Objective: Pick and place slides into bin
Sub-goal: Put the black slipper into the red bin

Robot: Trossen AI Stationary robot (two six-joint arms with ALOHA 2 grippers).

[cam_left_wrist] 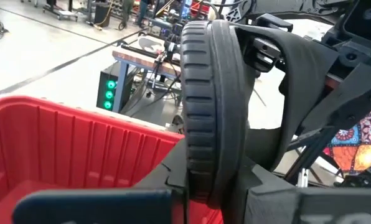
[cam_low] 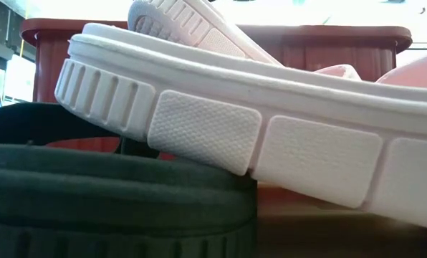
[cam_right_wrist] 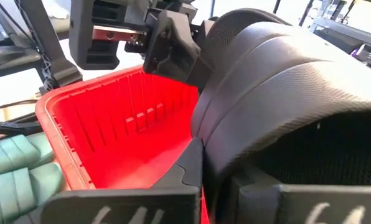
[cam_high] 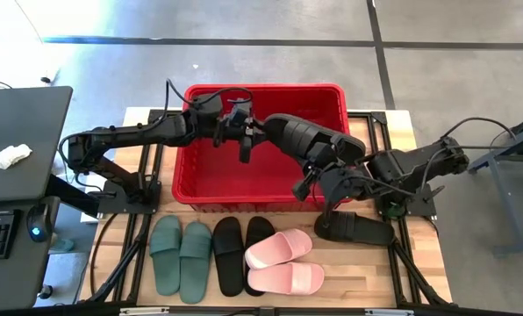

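Two pincers are meeting on one black slide [cam_high: 310, 136], which is hanging in the air over the right half of the bin [cam_high: 196, 191], above its floor. The right pincer [cam_high: 318, 180] is reaching in over the bin's near right corner and is clamped on the side of this slide. The left pincer [cam_high: 242, 133] is stretching across the bin from the left and is closing on the slide's far end. In the left wrist view its fingers [cam_left_wrist: 92, 208] are pressing against both faces of the sole, which is standing on edge between them.

Seven slides are lying on the tabletop [cam_high: 419, 263] in front of the bin: a green pair [cam_high: 181, 254], a black pair [cam_high: 242, 254], a pink pair [cam_high: 283, 263] with one slide overlapping the other, and a single black slide [cam_high: 358, 230] beneath the right arm. No slide is showing on the bin floor, so the task is judged to be at its first placement, in the carry-and-release step.

Next, the move is calling for both pincers to let go, or for one to yield to the other, once the slide is sitting well inside the rim. Releasing unevenly is likely to swing the slide toward the right wall. Lowering it a little first should be making the drop gentler. The single black slide is then the nearest candidate for the right arm.
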